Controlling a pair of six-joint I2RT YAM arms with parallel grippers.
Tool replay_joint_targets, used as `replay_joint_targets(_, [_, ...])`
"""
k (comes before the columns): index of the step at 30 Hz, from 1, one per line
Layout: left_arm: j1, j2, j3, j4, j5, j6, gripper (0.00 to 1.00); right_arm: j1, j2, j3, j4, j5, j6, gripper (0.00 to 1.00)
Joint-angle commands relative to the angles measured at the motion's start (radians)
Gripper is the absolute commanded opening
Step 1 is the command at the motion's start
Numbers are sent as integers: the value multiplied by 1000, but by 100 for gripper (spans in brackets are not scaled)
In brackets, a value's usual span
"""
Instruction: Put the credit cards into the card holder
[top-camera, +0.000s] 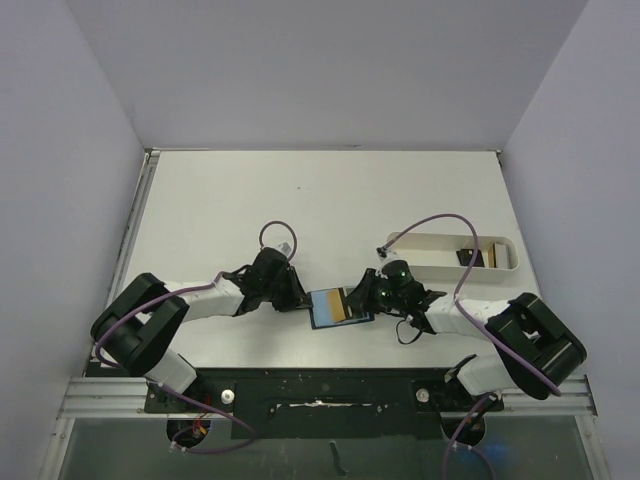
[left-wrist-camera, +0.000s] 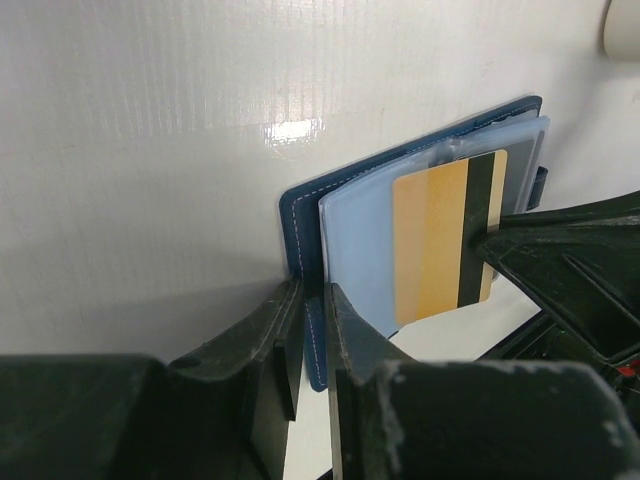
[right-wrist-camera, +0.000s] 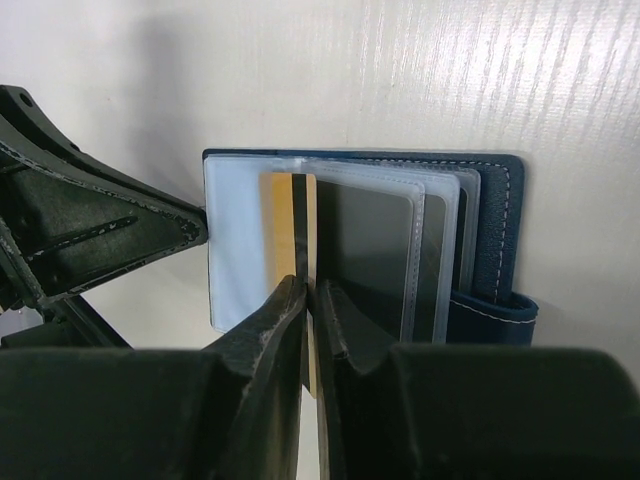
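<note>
The navy card holder (top-camera: 340, 306) lies open between both grippers, its clear and light blue sleeves fanned out (right-wrist-camera: 440, 250). My left gripper (left-wrist-camera: 312, 320) is shut on the edge of its navy cover (left-wrist-camera: 300, 215). A tan credit card with a black stripe (left-wrist-camera: 440, 235) sits partly inside a light blue sleeve. My right gripper (right-wrist-camera: 310, 295) pinches that card's (right-wrist-camera: 280, 220) near edge between nearly touching jaws. A dark card (right-wrist-camera: 365, 250) shows inside another sleeve. More credit cards, one dark (top-camera: 470, 257) and one tan (top-camera: 497, 256), lie in the tray.
A long white oblong tray (top-camera: 430, 243) stands on the table to the right of the grippers, behind the right arm. Purple cables loop above both wrists. Grey walls enclose the table on three sides.
</note>
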Motion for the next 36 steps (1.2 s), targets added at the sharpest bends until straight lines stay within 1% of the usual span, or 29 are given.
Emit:
replay_joint_targets(1, [-10, 9, -13, 40, 23, -12, 14, 25, 19, 27, -64, 49, 5, 10])
replay_joint_targets(3, [-10, 7, -17, 46, 25, -16, 14, 39, 23, 45, -84, 59, 6, 12])
replay_joint_targets(6, [-11, 8, -20, 53, 27, -19, 13, 51, 13, 88, -182, 108, -7, 21])
replay_joint_targets(9, [-10, 11, -19, 58, 29, -19, 13, 55, -38, 105, -268, 160, -18, 29])
replay_joint_targets(12, [-10, 10, -21, 61, 31, -19, 14, 63, -80, 123, -319, 197, -33, 33])
replay_joint_targets(15, [-11, 12, -21, 65, 33, -19, 13, 77, -73, 146, -337, 210, -43, 36])
replay_joint_targets(20, [-11, 15, -20, 70, 40, -19, 13, 93, -24, 164, -314, 195, -54, 40])
replay_joint_targets(27, [-10, 25, -18, 78, 48, -21, 13, 135, 17, 200, -289, 168, -54, 40])
replay_joint_targets(31, [-10, 32, -10, 80, 56, -21, 13, 140, 7, 223, -358, 201, -69, 41])
replay_joint_targets(36, [-10, 26, -13, 80, 56, -21, 13, 140, -39, 226, -403, 242, -88, 45])
